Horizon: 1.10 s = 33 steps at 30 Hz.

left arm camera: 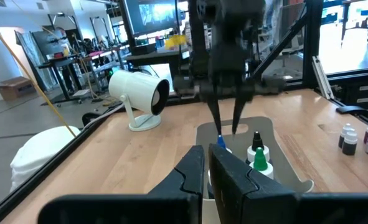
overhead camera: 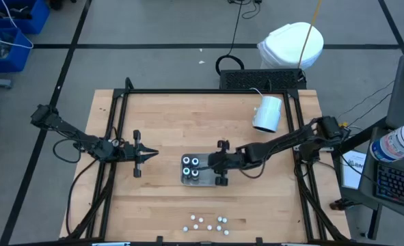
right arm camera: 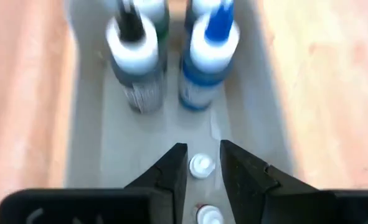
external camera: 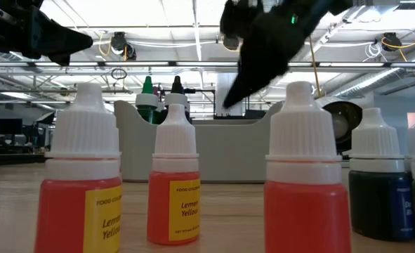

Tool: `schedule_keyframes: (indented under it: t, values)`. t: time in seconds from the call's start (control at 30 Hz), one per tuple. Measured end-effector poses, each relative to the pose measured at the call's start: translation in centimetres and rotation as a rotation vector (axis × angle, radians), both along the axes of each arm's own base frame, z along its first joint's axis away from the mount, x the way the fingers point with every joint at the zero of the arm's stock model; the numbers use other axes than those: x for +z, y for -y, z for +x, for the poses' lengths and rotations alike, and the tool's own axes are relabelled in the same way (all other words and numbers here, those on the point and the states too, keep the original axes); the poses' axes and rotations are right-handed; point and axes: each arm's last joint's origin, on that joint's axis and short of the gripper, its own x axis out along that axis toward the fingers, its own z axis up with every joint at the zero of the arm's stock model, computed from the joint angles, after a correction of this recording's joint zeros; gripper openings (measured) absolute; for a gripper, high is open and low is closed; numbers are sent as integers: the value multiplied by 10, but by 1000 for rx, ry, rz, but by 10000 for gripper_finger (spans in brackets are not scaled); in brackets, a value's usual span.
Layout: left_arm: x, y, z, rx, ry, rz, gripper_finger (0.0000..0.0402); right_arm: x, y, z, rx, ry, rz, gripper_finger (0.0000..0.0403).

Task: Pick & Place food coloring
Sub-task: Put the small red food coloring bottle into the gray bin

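Several small food coloring bottles stand upright on their bases in a grey tray at the table's middle. Their tips are blue, black and green. My right gripper hovers just above the tray's right part, slanting down. It is open, its fingers standing to the right of the blue-tipped bottle with nothing between them. My left gripper waits shut and level, to the left of the tray.
Several loose bottles stand in a group near the table's front edge; in the low view these are yellow ones and two dark ones. A white cylindrical device sits at the far right. A black frame rims the table.
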Motion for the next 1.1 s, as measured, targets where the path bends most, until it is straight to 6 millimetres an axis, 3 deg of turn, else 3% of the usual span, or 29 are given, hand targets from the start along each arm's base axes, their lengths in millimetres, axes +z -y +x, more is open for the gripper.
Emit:
schedule_keyframes:
  t: [0.23, 0.4, 0.9, 1.1]
  values:
    - [0, 0, 0, 0, 1, -4, 33, 68, -2, -34, 89, 164, -23, 97]
    - [0, 0, 0, 0, 0, -4, 33, 88, -30, -58, 185, 222, -39, 100]
    - [0, 0, 0, 0, 3, -5, 33, 51, -137, -97, 404, 88, 60, 100]
    - [0, 0, 0, 1, 1, -23, 33, 30, -167, -96, 447, 123, 56, 100]
